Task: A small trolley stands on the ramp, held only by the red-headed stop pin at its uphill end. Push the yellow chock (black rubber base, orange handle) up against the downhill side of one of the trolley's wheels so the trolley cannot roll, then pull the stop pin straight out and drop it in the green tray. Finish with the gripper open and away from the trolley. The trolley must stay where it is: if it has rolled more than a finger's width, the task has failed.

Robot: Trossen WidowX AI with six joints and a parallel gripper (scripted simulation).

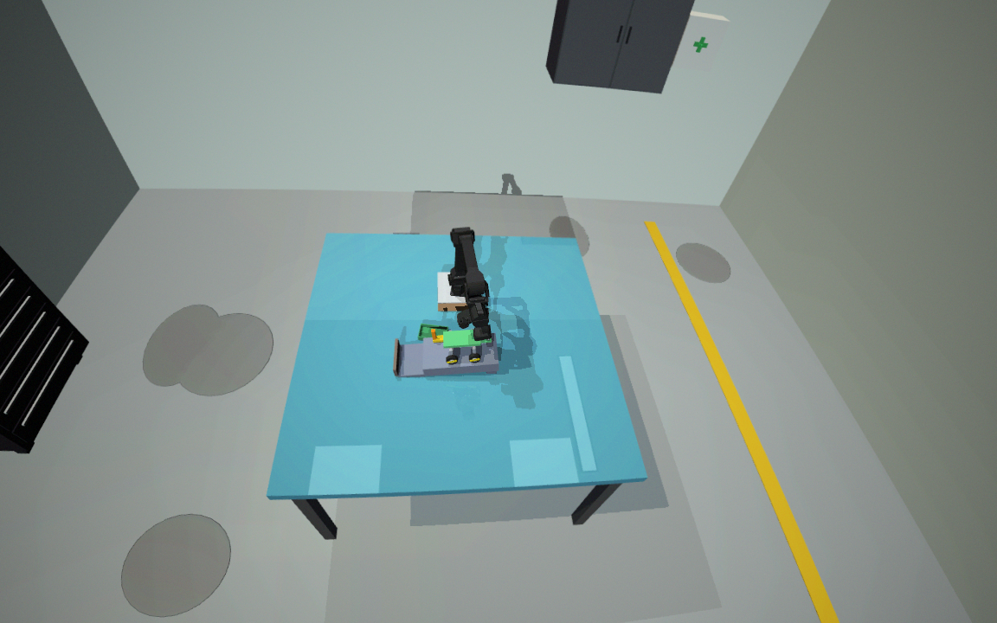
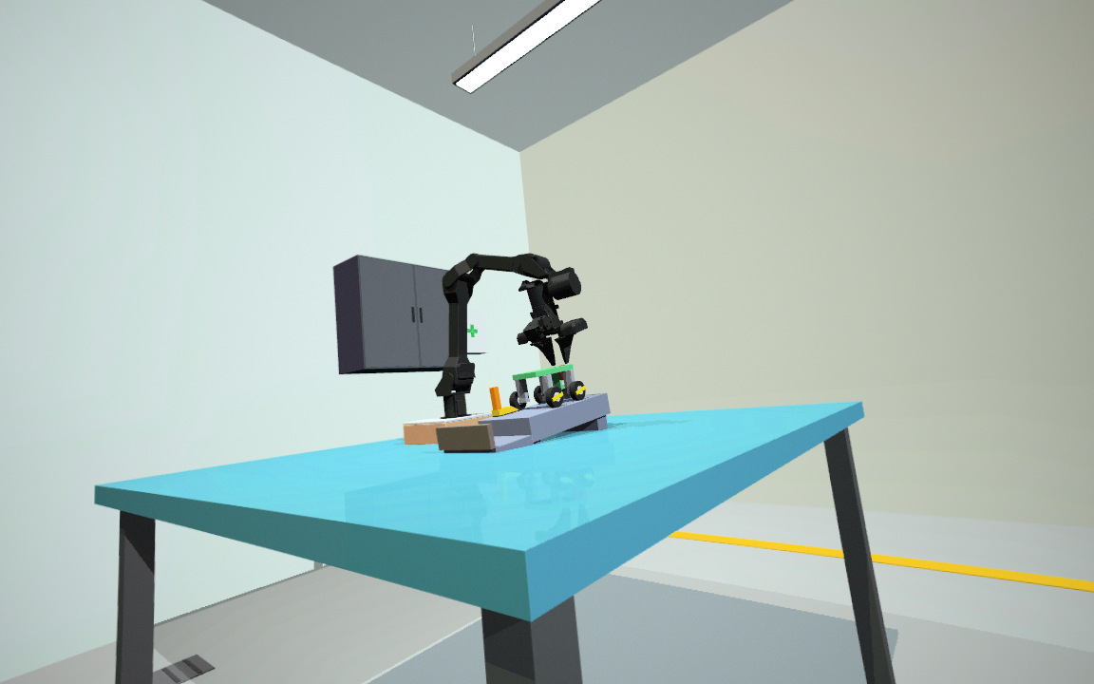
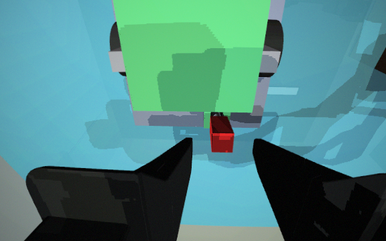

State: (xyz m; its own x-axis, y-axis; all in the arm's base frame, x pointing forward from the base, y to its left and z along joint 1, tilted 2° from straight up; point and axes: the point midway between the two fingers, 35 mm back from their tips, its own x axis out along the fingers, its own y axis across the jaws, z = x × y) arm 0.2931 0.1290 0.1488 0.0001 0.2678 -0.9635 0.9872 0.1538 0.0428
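Observation:
The trolley, with a green deck (image 1: pixel 457 338) (image 2: pixel 540 372) (image 3: pixel 146 84), stands on the grey ramp (image 1: pixel 411 360) (image 2: pixel 568 415). The red-headed stop pin (image 3: pixel 222 143) stands at its uphill end. The yellow chock (image 1: pixel 438 339) (image 2: pixel 504 411), its orange handle upright, sits at the downhill end on the arm's side; whether it touches the wheel cannot be told. The green tray (image 1: pixel 422 332) lies beside the ramp on the arm's side. My gripper (image 2: pixel 559 363) (image 3: pixel 222 144) is partly open and empty, above the uphill end; in the wrist view the pin head shows between the fingertips.
A brown end board (image 1: pixel 396 357) (image 2: pixel 465 438) closes the ramp's low end. The arm's base stands on a white-topped block (image 1: pixel 447 286) behind the tray. The trolley deck's edge is close to the pin head, and a wheel (image 3: pixel 275 33) sticks out on the arm's side.

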